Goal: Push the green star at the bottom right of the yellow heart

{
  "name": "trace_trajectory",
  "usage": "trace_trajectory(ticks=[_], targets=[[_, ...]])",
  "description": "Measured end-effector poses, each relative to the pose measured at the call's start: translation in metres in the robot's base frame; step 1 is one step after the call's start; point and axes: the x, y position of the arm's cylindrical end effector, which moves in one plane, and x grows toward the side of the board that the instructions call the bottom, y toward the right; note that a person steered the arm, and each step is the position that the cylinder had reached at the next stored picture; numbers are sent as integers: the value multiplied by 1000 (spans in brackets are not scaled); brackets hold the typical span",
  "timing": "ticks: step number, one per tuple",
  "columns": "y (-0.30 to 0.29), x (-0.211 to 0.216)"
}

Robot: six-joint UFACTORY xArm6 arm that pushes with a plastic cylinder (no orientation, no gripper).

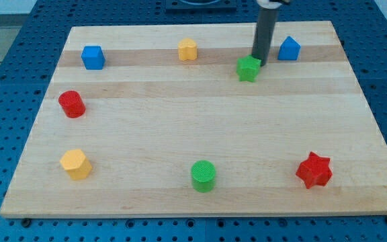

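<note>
The green star (248,68) lies on the wooden board near the view's top, right of centre. The yellow heart (187,49) sits up and to the left of it, near the top edge. My tip (259,62) is down on the board, touching the star's upper right side. The dark rod rises from there out of the view's top.
A blue block (289,48) lies just right of the rod. A blue cube (93,57) is at top left, a red cylinder (72,104) at left, a yellow block (76,164) at bottom left, a green cylinder (203,175) at bottom centre, a red star (313,169) at bottom right.
</note>
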Motion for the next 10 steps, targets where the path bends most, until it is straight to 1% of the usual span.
trace_trajectory(ticks=[1, 2, 3, 4, 5, 6, 7, 8, 9, 10], targets=[[-1, 0], [-9, 14], [-3, 31], [-38, 57], [-36, 88], [-21, 106], [-105, 101], [-151, 95], [-160, 67], [-160, 23]])
